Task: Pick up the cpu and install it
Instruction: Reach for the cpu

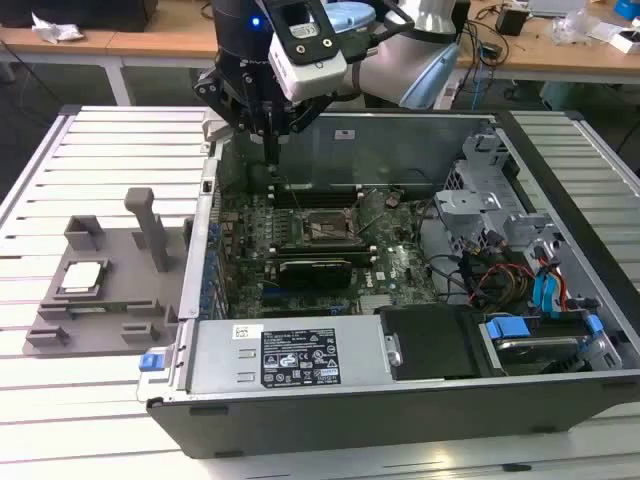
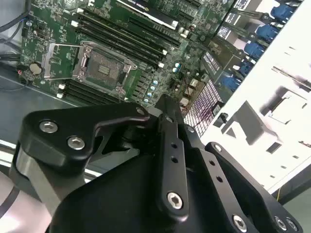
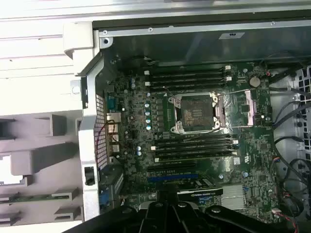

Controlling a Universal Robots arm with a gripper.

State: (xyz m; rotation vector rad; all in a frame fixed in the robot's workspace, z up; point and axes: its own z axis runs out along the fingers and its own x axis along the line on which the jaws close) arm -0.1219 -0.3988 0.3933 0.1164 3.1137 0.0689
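One closed hand [image 1: 271, 148] points down over the case [image 1: 400, 152] corner.

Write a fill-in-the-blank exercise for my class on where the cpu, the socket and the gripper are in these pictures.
1. The cpu lies on the grey fixture tray, ______ the computer case.
2. In the exterior view, the tray stands to the ______ of the case.
3. The motherboard's socket has ______ chip in it.
4. The gripper hangs over the open ______, not over the tray.

Missing words: outside; left; no; case.
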